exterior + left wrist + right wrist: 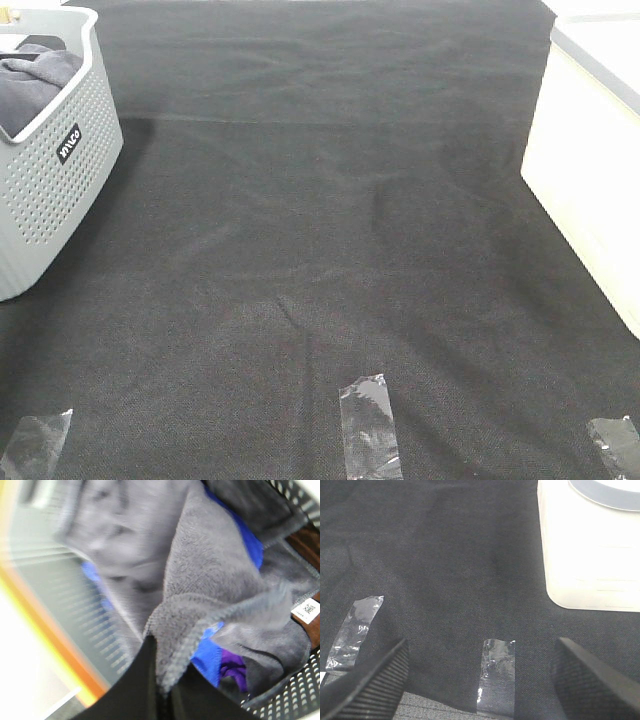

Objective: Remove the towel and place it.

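Two fingers (135,695) of left gripper (167,690) pressed together, pinching hemmed fold of towel (210,565); fold tip points down between them. Towel bunched in basket (295,690), over blue cloth (207,655); long axis cannot be told. Basket at far left of mat (320,250). Right gripper (480,675) spread wide, empty, over tape (497,657), well apart from towel.

Dark charcoal woven surface (330,250), faintly creased, clear tape strips (368,425) along its near edge, grey perforated basket (50,190) far left, cream-white bin (590,170) at right, soft even light
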Robot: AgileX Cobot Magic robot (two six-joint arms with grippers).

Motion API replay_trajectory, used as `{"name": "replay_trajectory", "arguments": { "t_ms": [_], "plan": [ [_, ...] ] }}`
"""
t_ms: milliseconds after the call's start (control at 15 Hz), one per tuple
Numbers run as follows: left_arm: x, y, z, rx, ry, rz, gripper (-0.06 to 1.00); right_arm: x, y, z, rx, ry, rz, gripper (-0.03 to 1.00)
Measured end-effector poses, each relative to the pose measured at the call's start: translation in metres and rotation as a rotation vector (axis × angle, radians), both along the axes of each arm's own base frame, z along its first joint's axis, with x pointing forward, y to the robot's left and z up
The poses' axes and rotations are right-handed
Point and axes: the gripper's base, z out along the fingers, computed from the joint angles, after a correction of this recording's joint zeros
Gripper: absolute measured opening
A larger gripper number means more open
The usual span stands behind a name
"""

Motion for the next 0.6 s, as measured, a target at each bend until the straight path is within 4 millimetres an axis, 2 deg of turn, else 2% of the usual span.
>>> {"name": "replay_trajectory", "arguments": {
  "t_ms": [133, 200, 333, 533, 600],
  "plan": [
    [-0.020, -0.005, 0.035, -0.025, -0.098, 0.008, 0.00, 0.000, 0.000, 0.000, 0.019, 0.002, -0.015, 0.77],
    [-0.037, -0.011, 0.061, -0.068, -0.186, -0.001, 0.00, 0.000, 0.000, 0.000, 0.025, 0.003, -0.019, 0.77],
    [-0.057, -0.020, 0.088, -0.150, -0.276, -0.025, 0.00, 0.000, 0.000, 0.000, 0.027, 0.003, -0.021, 0.77],
    [-0.080, -0.034, 0.113, -0.285, -0.357, -0.059, 0.00, 0.000, 0.000, 0.000, 0.029, 0.003, -0.019, 0.77],
    [-0.093, -0.041, 0.127, -0.357, -0.400, -0.075, 0.00, 0.000, 0.001, 0.000, 0.034, 0.003, -0.016, 0.77]
  ]
}}
